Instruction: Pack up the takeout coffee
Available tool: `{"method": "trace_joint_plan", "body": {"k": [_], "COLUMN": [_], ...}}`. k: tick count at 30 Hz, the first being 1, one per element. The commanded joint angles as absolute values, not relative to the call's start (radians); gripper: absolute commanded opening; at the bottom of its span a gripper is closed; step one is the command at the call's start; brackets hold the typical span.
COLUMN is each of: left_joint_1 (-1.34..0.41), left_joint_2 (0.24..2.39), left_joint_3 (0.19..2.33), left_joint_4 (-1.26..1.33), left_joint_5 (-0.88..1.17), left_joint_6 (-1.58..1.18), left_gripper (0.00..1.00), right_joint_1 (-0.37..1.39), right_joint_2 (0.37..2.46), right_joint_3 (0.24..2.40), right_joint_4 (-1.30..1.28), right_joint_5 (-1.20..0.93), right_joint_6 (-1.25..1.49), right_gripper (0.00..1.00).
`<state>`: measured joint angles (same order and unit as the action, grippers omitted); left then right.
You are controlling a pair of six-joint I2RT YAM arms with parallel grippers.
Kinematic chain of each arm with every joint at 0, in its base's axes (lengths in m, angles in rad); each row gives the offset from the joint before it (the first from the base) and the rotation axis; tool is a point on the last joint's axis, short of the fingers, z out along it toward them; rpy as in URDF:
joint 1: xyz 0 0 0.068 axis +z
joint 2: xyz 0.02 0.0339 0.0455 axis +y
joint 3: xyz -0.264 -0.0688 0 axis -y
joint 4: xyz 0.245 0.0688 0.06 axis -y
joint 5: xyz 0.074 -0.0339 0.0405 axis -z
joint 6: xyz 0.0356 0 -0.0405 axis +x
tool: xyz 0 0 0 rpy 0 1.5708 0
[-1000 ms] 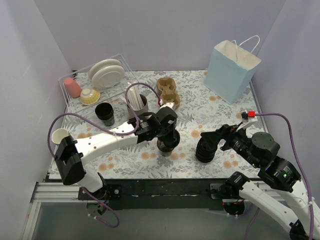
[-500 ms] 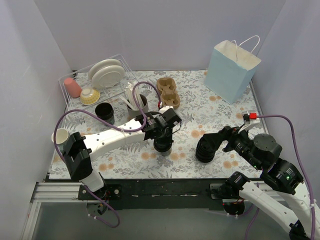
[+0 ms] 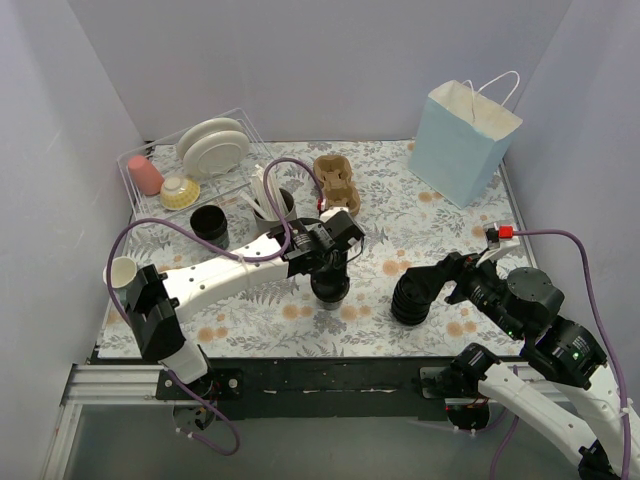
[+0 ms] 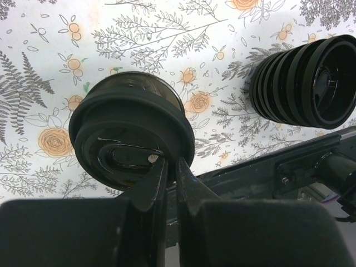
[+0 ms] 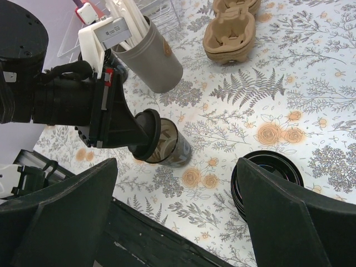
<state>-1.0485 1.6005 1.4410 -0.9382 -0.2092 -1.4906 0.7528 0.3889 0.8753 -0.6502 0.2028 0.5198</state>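
Note:
The takeout coffee point(image 3: 331, 291), a grey-brown patterned cup with a black lid, stands upright on the flowered table near its front middle. From above, the left wrist view shows its lid point(image 4: 130, 130). My left gripper point(image 3: 331, 268) is shut, its fingertips point(image 4: 161, 167) pinching the near rim of the lid. The right wrist view shows that cup point(image 5: 172, 146) under the left gripper point(image 5: 146, 136). My right gripper point(image 3: 420, 288) is open beside the ribbed stack of black lids point(image 3: 411, 297), holding nothing.
A light blue paper bag point(image 3: 462, 140) stands open at the back right. A brown cup carrier point(image 3: 336, 183) and a grey holder of sticks point(image 3: 272, 205) sit behind the cup. A lidless black cup point(image 3: 209, 224), a dish rack point(image 3: 190, 165) and a white cup point(image 3: 119, 270) are at the left.
My left arm's forearm and wrist have swung a little over the cup, fingers still shut on the rim of the lid. The right arm has shifted only slightly.

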Motion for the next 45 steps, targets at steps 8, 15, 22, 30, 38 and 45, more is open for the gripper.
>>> {"method": "trace_joint_plan", "body": {"k": [8, 15, 22, 30, 38, 45], "left_joint_1": [-1.06, -1.06, -1.06, -1.06, -1.003, -0.924], "left_joint_2": [1.64, 1.661, 1.671, 1.574, 1.362, 1.249], "left_joint_3": [1.454, 1.474, 1.494, 1.517, 1.31, 1.054], "left_joint_4": [-0.966, -0.959, -0.943, -0.89, -0.773, -0.604], "left_joint_5": [-0.186, -0.198, -0.189, -0.255, -0.342, -0.2], "left_joint_6": [-1.496, -1.488, -1.48, -1.482, -1.499, -1.52], "left_gripper": [0.06, 0.19, 0.44, 0.75, 0.85, 0.79], "right_joint_1": [0.755, 0.755, 0.755, 0.755, 0.755, 0.755], "right_joint_2": [0.391, 0.387, 0.387, 0.431, 0.63, 0.817], "right_joint_3": [0.927, 0.92, 0.908, 0.833, 0.721, 0.699], "right_joint_4": [-0.643, -0.643, -0.638, -0.565, -0.387, -0.278], "right_joint_5": [0.212, 0.207, 0.192, 0.065, -0.095, -0.166], "right_joint_6": [0.503, 0.502, 0.505, 0.549, 0.578, 0.575], "right_gripper": [0.96, 0.97, 0.96, 0.93, 0.86, 0.84]}}
